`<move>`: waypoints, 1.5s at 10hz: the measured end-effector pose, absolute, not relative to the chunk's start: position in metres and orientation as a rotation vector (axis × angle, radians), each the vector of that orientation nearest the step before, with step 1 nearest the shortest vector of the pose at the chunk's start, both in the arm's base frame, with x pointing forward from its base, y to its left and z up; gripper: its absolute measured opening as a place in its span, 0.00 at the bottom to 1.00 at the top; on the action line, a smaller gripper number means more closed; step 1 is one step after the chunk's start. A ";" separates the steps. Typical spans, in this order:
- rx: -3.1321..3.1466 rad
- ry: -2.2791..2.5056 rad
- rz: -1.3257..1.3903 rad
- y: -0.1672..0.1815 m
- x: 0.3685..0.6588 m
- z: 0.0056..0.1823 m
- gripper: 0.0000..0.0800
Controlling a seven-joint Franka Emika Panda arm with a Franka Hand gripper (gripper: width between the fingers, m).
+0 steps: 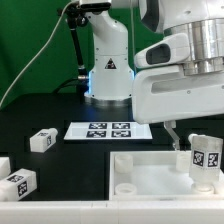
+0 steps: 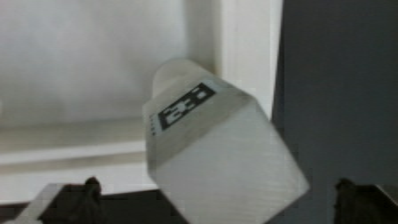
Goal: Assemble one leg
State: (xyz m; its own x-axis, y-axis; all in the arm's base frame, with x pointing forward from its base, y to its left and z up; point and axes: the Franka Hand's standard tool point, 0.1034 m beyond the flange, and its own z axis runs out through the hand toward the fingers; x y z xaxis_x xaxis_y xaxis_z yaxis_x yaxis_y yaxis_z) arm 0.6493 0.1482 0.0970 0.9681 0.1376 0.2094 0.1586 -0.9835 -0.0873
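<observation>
One leg (image 1: pixel 203 160), a white post with a black-and-white tag, stands at the exterior view's right corner of the large white tray (image 1: pixel 140 178). My gripper (image 1: pixel 190 146) hangs over it. In the wrist view the leg (image 2: pixel 217 135) fills the space between my fingertips (image 2: pixel 80 197). A dark gap shows on each side, so the jaws stand apart from it and are open. The leg's foot is visible in the exterior view. Whether it sits in a socket cannot be told.
Three more legs lie on the black table at the exterior view's left: one (image 1: pixel 42 140), one (image 1: pixel 18 183) and one at the edge (image 1: pixel 3 165). The marker board (image 1: pixel 107 130) lies in the middle. The arm's base (image 1: pixel 107 70) stands behind it.
</observation>
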 end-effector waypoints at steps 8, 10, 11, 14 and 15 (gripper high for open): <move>-2.991 -0.592 -0.355 0.145 0.639 0.087 0.65; -2.991 -0.592 -0.354 0.145 0.642 0.090 0.49; -2.991 -0.591 -0.356 0.145 0.643 0.091 0.36; -2.993 -0.577 -0.349 0.144 0.644 0.090 0.36; -2.996 -0.554 -0.348 0.144 0.644 0.090 0.36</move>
